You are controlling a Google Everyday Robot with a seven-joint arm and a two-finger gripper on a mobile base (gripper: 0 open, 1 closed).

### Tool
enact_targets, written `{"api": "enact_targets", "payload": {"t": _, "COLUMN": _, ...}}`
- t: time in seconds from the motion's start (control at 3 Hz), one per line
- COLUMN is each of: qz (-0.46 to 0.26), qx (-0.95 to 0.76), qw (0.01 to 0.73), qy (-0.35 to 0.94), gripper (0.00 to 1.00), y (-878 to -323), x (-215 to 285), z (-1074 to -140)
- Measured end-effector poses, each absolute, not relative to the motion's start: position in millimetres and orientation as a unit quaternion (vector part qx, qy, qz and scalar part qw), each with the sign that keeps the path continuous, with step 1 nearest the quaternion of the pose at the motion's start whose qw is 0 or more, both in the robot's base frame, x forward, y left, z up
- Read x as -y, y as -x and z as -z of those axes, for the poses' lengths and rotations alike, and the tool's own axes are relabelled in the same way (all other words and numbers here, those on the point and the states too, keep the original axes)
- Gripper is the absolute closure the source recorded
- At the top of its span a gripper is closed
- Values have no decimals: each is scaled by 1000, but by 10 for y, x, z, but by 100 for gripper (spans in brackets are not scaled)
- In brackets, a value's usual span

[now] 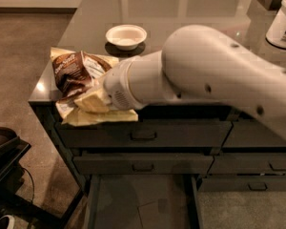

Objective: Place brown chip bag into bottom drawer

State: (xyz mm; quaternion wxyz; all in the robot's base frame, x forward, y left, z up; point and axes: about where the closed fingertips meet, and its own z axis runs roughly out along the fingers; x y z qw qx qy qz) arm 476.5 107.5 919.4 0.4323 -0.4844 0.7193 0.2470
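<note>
Camera view — pincer [94, 97] apparently against brown chip bag [70, 73]; bottom drawer [143, 200] open.

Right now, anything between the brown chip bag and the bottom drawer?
Nothing visible. The end effector is at the brown chip bag over the front-left edge of the counter; the bottom drawer sits open below, the two upper drawers shut.

Office-like: drawer cabinet [181, 128], concrete floor [19, 46]; claw [99, 95] at brown chip bag [71, 70].

Crumpled brown chip bag [74, 73] overhangs the table [181, 13] corner at the gripper [101, 95], above the open bottom drawer [133, 202].
</note>
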Motion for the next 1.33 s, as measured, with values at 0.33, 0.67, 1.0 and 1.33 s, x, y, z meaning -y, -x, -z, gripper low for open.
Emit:
{"api": "enact_targets", "payload": {"t": 0.33, "qz": -210, "qx": -754, "qw": 458, "qy": 423, "gripper": 100, "y": -4320, "x": -955, "z": -9206}}
{"api": "enact_targets", "payload": {"t": 0.67, "qz": -216, "qx": -751, "qw": 455, "qy": 426, "gripper": 100, "y": -4314, "x": -993, "z": -9192}}
{"api": "enact_targets", "payload": {"t": 1.0, "qz": -233, "qx": -748, "qw": 452, "qy": 426, "gripper": 100, "y": -4272, "x": -1001, "z": -9055}}
{"api": "enact_targets", "payload": {"t": 1.33, "qz": -292, "qx": -764, "qw": 430, "qy": 383, "gripper": 100, "y": -4160, "x": -931, "z": -8360}}
